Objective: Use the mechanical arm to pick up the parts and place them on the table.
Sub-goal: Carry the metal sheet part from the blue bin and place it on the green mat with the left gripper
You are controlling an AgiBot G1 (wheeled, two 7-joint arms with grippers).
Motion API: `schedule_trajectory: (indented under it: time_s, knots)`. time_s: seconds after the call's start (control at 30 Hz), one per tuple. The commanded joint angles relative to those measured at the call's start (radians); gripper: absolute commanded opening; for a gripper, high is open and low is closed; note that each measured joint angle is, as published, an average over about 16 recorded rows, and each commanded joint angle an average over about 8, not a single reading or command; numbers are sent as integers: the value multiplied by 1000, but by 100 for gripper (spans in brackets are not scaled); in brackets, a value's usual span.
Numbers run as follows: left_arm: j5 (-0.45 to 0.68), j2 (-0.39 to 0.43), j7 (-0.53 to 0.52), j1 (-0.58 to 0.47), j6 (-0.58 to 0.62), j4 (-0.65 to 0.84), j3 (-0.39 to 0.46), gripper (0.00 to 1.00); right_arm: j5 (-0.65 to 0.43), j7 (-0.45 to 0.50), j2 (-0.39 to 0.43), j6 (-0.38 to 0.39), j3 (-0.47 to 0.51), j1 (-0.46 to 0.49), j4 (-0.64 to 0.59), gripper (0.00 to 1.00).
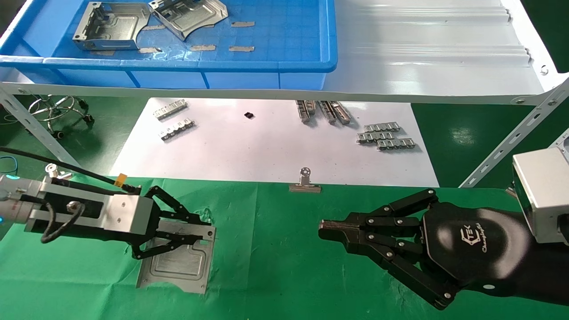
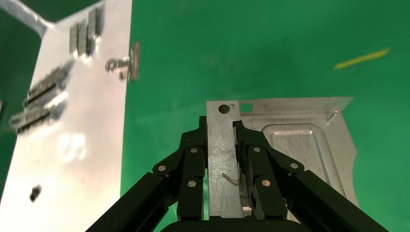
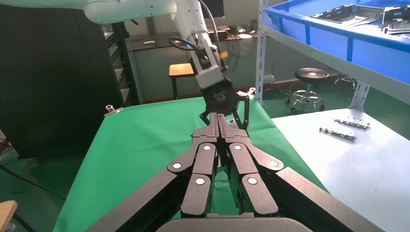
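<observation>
Up in the blue bin [image 1: 266,66] — two silver parts [image 1: 111,26], loose strips [image 1: 242,24].

Silver part [image 1: 178,262] in left gripper above green table [image 1: 275,249]

silver part [image 1: 178,262], green table [image 1: 275,249], blue bin [image 1: 284,40]

White "TEK" logo with cursive lettering, too small to read, on right gripper [image 1: 329,230] palm.
</observation>
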Motion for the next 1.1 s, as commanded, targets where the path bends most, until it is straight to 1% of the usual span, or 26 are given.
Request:
schedule_trajectory:
  time_s: [0.03, 0.37, 0.4, 0.43, 0.47, 0.63, 0.67, 0.7, 0.73, 1.1]
  knots:
    - [11, 7, 11, 7, -18, 23, 7, 0, 0, 0, 0, 0, 0, 0, 0, 0]
    - [27, 41, 57, 56, -102, 82, 12, 0, 0, 0, 0, 0, 0, 0, 0, 0]
    - [27, 43, 61, 59, -107, 86, 11, 3, 0, 0, 0, 0, 0, 0, 0, 0]
    - [27, 46, 65, 61, -110, 90, 11, 10, 0, 0, 0, 0, 0, 0, 0, 0]
    - [27, 49, 69, 63, -113, 94, 11, 21, 0, 0, 0, 0, 0, 0, 0, 0]
    - [32, 61, 83, 68, -121, 115, 13, 84, 0, 0, 0, 0, 0, 0, 0, 0]
    - [33, 63, 86, 68, -123, 120, 14, 93, 0, 0, 0, 0, 0, 0, 0, 0]
    - [34, 65, 88, 68, -125, 124, 14, 99, 0, 0, 0, 0, 0, 0, 0, 0]
    - [35, 66, 89, 68, -127, 129, 14, 100, 0, 0, 0, 0, 0, 0, 0, 0]
    - [34, 74, 107, 58, -130, 169, 12, 100, 0, 0, 0, 0, 0, 0, 0, 0]
